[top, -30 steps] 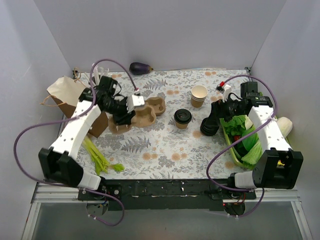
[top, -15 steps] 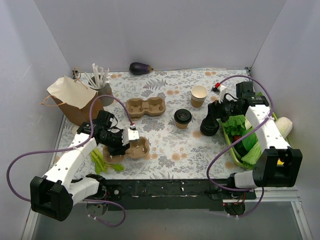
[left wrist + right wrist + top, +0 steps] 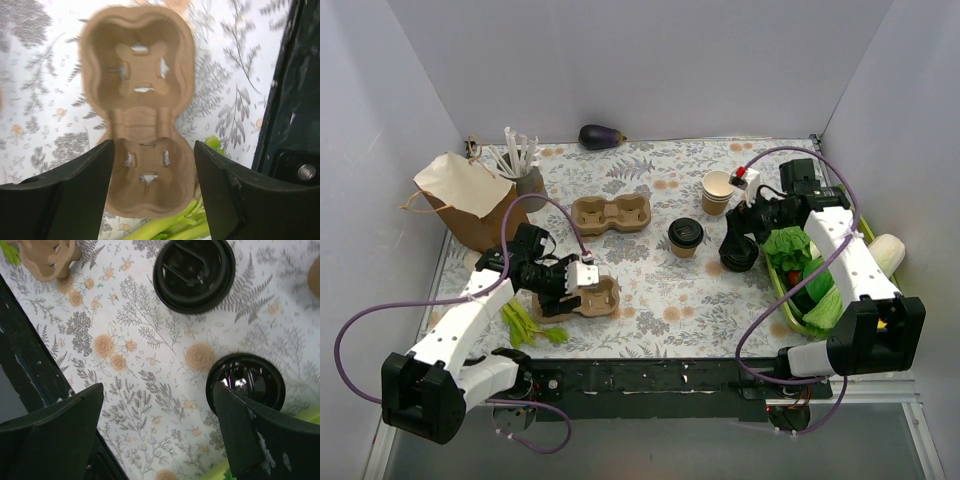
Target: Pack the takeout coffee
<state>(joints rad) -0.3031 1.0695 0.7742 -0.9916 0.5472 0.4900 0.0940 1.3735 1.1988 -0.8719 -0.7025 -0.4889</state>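
The takeout coffee (image 3: 685, 237), a small tan cup with a black lid, stands upright mid-table; the right wrist view shows its lid (image 3: 194, 272) from above. My right gripper (image 3: 733, 240) (image 3: 159, 390) is open and empty, low over the table just right of the coffee, with one finger above the pile of black lids (image 3: 245, 385). My left gripper (image 3: 578, 288) (image 3: 154, 145) is at the near left, its jaws set against both sides of a tan paper cup carrier (image 3: 145, 165) (image 3: 592, 297). The brown paper bag (image 3: 470, 200) stands at the back left.
A second cup carrier (image 3: 611, 213) lies behind the first. Lidless cups (image 3: 718, 192) are stacked at the back right, with the lid pile (image 3: 740, 256) beside the coffee. Celery (image 3: 525, 322) lies under the left arm. A green vegetable tray (image 3: 810, 290), a straw holder (image 3: 525, 180) and an eggplant (image 3: 601, 136) line the edges.
My left arm has brought one cup carrier from the back to the near left, over the celery. My right gripper has shifted slightly left, toward the coffee.
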